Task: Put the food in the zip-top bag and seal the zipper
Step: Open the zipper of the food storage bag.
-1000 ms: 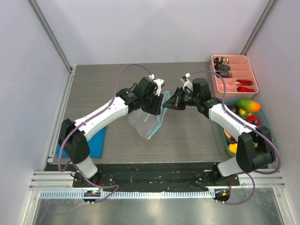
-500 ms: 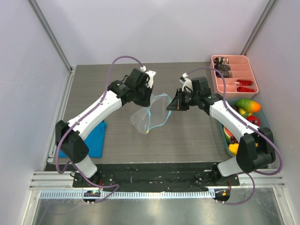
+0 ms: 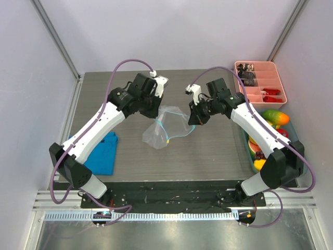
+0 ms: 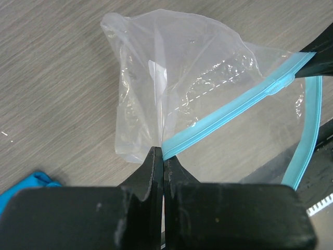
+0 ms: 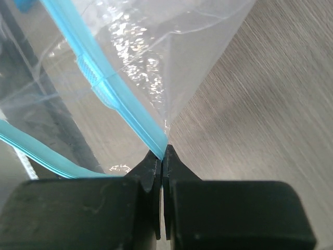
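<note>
The clear zip-top bag (image 3: 162, 129) hangs above the table middle, held between both grippers with its mouth pulled open. My left gripper (image 3: 157, 109) is shut on one side of the teal zipper (image 4: 229, 112), pinched at the fingertips (image 4: 162, 154). My right gripper (image 3: 191, 121) is shut on the opposite zipper strip (image 5: 119, 96), pinched at the tips (image 5: 164, 152). The bag (image 4: 177, 88) looks empty apart from a small yellow spot near its lower edge (image 3: 167, 140). The food, orange, yellow, green and red toy fruit (image 3: 274, 117), lies in a bin at the right edge.
A pink compartment tray (image 3: 278, 83) with small dark and red items stands at the back right. The teal fruit bin (image 3: 294, 130) sits under my right arm. A blue cloth (image 3: 102, 156) lies at the front left under my left arm.
Both grippers have moved apart, drawing the zipper strips away from each other. The bag mouth went from nearly flat to a wide open loop.
</note>
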`<state>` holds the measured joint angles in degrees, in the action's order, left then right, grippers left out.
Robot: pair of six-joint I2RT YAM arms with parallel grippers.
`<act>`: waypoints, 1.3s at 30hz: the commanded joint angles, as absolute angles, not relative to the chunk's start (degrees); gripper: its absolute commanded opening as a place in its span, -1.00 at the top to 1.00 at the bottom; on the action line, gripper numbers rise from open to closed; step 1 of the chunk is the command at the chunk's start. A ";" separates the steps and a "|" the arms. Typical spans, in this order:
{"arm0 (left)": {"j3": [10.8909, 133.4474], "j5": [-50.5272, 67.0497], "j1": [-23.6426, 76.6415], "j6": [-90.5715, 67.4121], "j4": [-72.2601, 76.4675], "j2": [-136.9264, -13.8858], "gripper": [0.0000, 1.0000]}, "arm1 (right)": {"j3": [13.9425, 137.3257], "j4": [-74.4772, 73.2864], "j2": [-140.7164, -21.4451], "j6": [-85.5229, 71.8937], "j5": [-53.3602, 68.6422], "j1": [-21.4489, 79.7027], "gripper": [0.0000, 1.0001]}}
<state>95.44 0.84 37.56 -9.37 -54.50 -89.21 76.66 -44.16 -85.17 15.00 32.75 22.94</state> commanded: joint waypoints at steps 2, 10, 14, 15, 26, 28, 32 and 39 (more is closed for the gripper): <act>96.24 2.84 32.79 -6.41 -61.43 -85.87 1.00 | 78.31 -56.25 -85.52 30.67 21.63 23.99 0.95; 91.24 22.58 32.17 -15.63 -57.32 -87.27 1.00 | 80.94 -46.94 -86.22 19.79 23.38 24.43 0.25; 91.23 22.60 32.17 -22.92 -55.11 -89.91 1.00 | 83.14 -45.44 -87.01 11.71 22.15 24.35 -0.42; 91.58 19.19 32.17 -24.94 -55.02 -90.61 1.00 | 84.36 -45.96 -87.10 11.08 22.15 24.26 -0.50; 92.64 17.75 32.17 -36.55 -48.18 -96.68 1.00 | 89.74 -51.59 -84.56 6.69 25.12 19.17 -0.89; 92.64 17.76 32.17 -38.14 -46.76 -96.94 1.00 | 87.81 -51.24 -83.68 3.96 26.89 18.63 -0.89; 93.69 16.53 32.17 -41.56 -45.09 -97.47 1.00 | 84.73 -51.15 -82.27 3.43 25.93 15.74 -0.89; 94.13 19.16 32.17 -46.13 -40.79 -98.87 0.99 | 80.35 -47.66 -82.45 -5.95 37.68 9.67 -0.88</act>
<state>91.88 17.37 32.42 -41.89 -45.95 -98.02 84.36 -51.99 -84.77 2.50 29.41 10.26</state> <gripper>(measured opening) 0.016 0.939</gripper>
